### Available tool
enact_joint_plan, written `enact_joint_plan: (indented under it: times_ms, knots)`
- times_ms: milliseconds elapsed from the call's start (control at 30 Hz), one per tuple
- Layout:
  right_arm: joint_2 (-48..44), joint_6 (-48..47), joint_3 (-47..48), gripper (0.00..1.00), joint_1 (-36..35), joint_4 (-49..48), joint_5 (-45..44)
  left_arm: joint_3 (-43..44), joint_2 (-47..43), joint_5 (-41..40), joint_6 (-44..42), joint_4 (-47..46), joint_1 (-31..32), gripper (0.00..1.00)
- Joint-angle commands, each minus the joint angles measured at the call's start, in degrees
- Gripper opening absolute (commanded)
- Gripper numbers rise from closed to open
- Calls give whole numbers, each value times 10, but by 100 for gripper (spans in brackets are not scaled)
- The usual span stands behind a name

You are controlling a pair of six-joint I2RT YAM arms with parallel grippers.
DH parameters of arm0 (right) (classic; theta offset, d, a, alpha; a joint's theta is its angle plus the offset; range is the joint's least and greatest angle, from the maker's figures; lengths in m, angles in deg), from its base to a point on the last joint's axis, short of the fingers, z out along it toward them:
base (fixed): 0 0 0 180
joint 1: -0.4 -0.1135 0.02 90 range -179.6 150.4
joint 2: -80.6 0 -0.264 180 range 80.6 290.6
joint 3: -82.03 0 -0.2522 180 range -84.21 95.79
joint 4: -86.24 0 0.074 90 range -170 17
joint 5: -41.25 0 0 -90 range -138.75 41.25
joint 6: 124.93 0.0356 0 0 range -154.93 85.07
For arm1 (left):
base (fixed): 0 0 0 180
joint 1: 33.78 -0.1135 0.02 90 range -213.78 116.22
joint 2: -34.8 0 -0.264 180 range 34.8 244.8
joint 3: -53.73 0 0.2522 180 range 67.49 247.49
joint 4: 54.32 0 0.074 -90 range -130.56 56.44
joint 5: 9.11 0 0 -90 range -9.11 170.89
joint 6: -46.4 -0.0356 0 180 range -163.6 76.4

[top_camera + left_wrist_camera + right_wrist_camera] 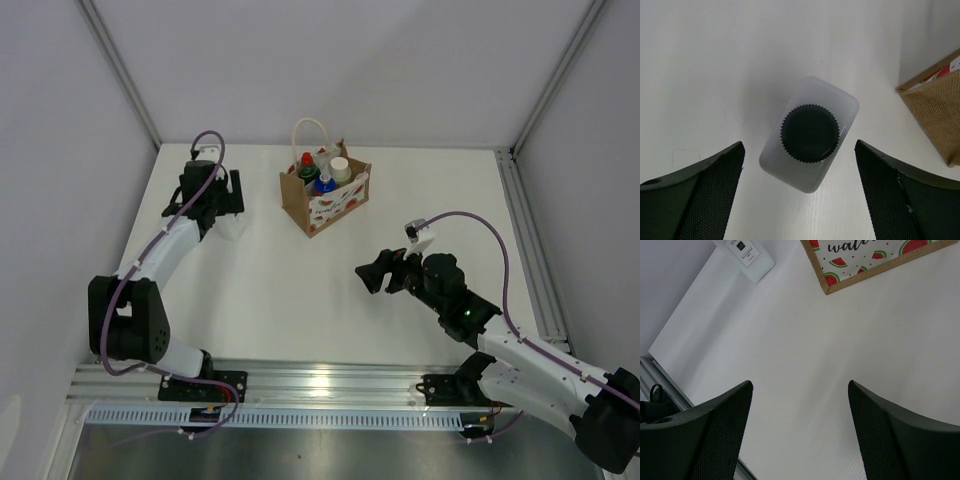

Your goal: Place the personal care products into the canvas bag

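Three bottles (325, 183) stand inside the canvas bag (325, 205), upper centre of the overhead view. The translucent white bottle (810, 134) waits upright on the counter (280, 290) at upper left. The left pincer (799, 150) straddles it wide open, apparently lined up to grip. The right pincer (800, 385) gapes empty, centre right.

We were looking at a robotics lab cell, not a home or a shop. A bare white table (270, 290) sat inside plain pale walls (340, 60) framed by aluminium posts (120, 70). Along its near edge ran a metal rail (330, 380) with a left robot arm (170, 250) and a right robot arm (520, 350) bolted on, purple cables (480, 225) looping over them, and a slotted cable duct (300, 418) in front.
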Motion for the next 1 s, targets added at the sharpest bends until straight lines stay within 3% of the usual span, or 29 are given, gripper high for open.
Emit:
enact_joint_plan:
  times_ms: [0, 233, 667, 967]
  knots:
    - [-7, -7, 28, 81, -4, -5, -5, 11, 15, 53, -10, 0, -1, 93]
    - [-9, -7, 28, 81, -5, -3, -3, 12, 25, 30, -18, 12, 1, 89]
    - [-5, -9, 29, 81, -5, -5, -7, 5, 9, 104, -45, -29, 13, 79]
    - [-5, -9, 29, 81, -6, -5, -8, 18, 17, 49, -49, -13, 22, 79]
